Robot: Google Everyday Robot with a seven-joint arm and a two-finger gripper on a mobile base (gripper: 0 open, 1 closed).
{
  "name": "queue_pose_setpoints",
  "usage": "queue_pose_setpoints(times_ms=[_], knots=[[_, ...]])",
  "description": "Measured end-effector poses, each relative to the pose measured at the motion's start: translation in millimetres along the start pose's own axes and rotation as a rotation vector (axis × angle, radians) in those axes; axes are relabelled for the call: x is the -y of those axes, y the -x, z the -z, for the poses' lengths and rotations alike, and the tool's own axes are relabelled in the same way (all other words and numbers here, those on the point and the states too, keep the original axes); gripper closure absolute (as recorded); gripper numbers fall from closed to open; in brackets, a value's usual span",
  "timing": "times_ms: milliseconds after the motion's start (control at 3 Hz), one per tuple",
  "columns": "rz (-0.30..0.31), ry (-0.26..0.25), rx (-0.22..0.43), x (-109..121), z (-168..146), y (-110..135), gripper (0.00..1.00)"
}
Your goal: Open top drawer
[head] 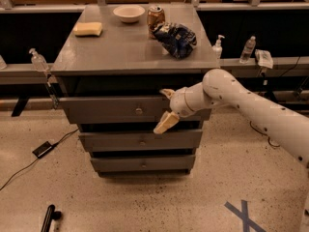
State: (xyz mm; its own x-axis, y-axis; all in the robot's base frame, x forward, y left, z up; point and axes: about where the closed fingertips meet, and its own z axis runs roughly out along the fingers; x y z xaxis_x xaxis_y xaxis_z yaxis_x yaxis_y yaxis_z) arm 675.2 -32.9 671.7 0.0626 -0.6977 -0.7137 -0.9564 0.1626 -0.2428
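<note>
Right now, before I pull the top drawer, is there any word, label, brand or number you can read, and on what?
No text can be read.
Can: print blurred.
Bag: print blurred.
Water bottle, pump bottle: labels too small.
Floor: a blue tape cross, no words.
Top drawer: bare front, no label.
Pincer: open at the top drawer's front, right of its knob; unmarked.
</note>
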Motion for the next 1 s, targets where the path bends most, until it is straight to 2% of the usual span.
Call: queue_pose_setpoints(times_ms=[333,667,1000], knots=[[0.129,-0.096,0.085,23.5,21.5,48.2,0.12],[0.233,-0.173,0.157,46.4,40.3,89.5,0.10],[0.272,-0.200,0.175,58.0,44.7,103.5,0.10]])
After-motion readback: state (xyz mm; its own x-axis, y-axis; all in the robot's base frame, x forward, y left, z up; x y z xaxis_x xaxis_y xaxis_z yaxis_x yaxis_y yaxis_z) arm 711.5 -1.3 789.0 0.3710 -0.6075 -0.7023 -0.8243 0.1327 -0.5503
